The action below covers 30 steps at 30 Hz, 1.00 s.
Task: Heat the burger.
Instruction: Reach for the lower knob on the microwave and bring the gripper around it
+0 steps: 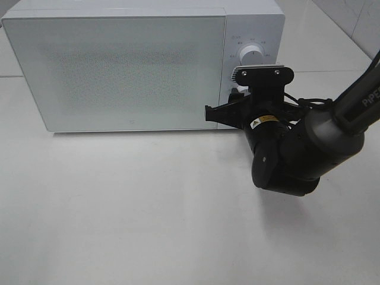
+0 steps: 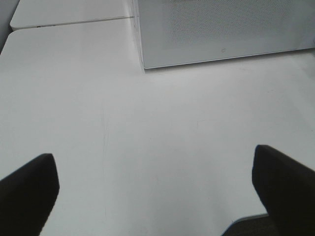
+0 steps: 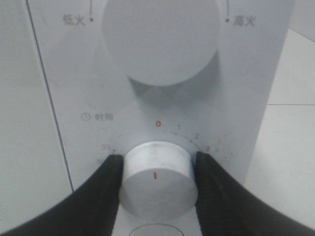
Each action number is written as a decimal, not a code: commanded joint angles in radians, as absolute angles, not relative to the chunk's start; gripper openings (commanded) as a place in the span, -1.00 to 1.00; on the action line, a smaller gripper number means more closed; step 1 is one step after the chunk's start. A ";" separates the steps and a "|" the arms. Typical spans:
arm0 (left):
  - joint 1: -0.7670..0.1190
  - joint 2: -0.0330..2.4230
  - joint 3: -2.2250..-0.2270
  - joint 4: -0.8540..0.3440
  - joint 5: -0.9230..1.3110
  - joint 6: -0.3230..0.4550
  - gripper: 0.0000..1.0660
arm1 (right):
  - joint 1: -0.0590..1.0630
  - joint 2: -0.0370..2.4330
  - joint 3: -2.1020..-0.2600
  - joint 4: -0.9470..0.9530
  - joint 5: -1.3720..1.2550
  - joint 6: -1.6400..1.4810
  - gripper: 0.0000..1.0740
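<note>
Across the pale table (image 1: 148,237), from 9 round to 1 o'clock in the high view, stands the white microwave (image 1: 148,7), its frosted door (image 1: 119,71) shut. No burger shows in any view; it may lie behind that door, but that cannot be told. I judge it light, soft and loosely stacked, so its layers would slide under a hard squeeze. A gentle hold low across the bun's sides would suit it.

The left gripper (image 2: 153,157) hangs wide open over bare table, holding nothing.

At the microwave's 3 o'clock end, the right gripper (image 3: 158,161) is closed on the timer knob (image 3: 157,194). Its fingers (image 3: 110,182) press the knob's 9 and 3 o'clock flanks, and the red mark points to 12, at zero. The knob looks like smooth, rigid plastic that could slip, so its rim is the place to grip.
</note>
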State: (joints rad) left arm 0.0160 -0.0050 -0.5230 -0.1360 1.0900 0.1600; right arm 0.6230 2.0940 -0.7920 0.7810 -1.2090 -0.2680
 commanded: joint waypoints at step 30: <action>0.020 -0.023 -0.520 -0.143 1.078 0.153 0.88 | 0.620 2.090 -0.801 0.772 -1.326 -0.181 -0.83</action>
State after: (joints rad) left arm 0.0160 -0.0050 -0.5230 -0.1360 1.0900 0.1600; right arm 0.6230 2.0940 -0.7920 0.7790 -1.2090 -0.1970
